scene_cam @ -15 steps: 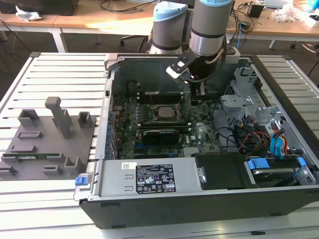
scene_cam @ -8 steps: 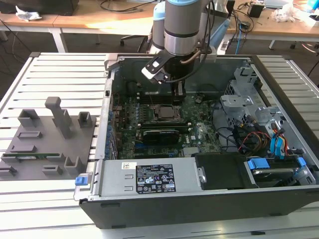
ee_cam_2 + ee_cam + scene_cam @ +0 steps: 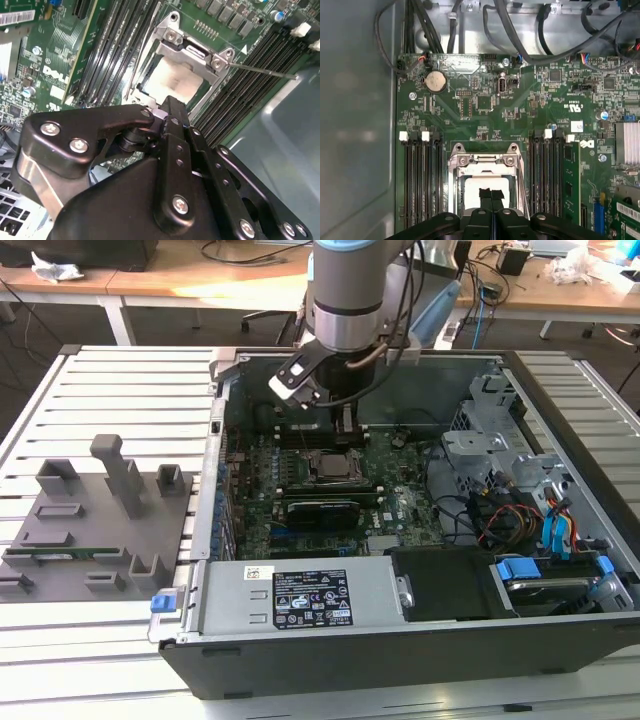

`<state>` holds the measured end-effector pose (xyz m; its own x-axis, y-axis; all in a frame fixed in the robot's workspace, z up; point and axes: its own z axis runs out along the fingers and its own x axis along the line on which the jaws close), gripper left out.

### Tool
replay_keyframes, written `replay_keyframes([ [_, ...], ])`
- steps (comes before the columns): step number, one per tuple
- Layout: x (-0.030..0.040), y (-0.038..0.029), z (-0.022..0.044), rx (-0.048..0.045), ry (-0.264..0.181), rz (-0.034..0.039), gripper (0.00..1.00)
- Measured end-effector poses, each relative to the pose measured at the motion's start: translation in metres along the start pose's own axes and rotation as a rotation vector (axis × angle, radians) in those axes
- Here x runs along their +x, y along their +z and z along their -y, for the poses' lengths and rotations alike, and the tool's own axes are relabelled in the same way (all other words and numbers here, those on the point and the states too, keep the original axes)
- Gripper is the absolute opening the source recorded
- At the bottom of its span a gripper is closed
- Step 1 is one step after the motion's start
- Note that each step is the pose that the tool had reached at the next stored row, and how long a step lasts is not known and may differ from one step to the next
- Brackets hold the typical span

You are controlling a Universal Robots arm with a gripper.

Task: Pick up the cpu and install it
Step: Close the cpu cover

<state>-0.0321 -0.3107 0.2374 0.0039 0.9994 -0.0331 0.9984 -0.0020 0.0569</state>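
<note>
The pincer, tips together on nothing, stood over the middle of the chip — lying flat in the socket frame just beneath — so seating seemed in hand, calling for a level, square fit.

Pale cpu flat inside socket

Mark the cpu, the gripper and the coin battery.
cpu (image 3: 470, 192): first wrist view, bare pale top beside the fingertips.
gripper (image 3: 490, 194): first wrist view, midway between its fingertips.
coin battery (image 3: 436, 81): first wrist view, centre of its round face.
</note>
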Motion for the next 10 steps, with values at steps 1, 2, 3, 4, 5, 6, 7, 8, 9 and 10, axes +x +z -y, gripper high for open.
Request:
replay_keyframes([
  [1,0.0000,0.0006,0.0013,-0.0001,0.000,-0.0001,0.11],
  [2,0.0001,0.0016,0.0023,-0.0001,0.000,-0.0003,0.11],
  [3,0.0002,0.0026,0.0030,-0.0001,0.000,-0.0002,0.11],
  [4,0.0002,0.0036,0.0037,-0.0001,0.000,-0.0002,0.11],
  [5,0.0002,0.0047,0.0048,-0.0001,0.000,-0.0002,0.11],
  [6,0.0003,0.0064,0.0074,-0.0001,0.000,-0.0001,0.11],
  [7,0.0002,0.0065,0.0079,0.0001,0.000,0.0000,0.11],
  [8,0.0002,0.0066,0.0079,0.0000,0.000,0.0000,0.11],
  [9,0.0002,0.0066,0.0079,0.0001,0.000,0.0001,0.11],
  [10,0.0003,0.0066,0.0079,0.0000,0.000,0.0000,0.11],
])
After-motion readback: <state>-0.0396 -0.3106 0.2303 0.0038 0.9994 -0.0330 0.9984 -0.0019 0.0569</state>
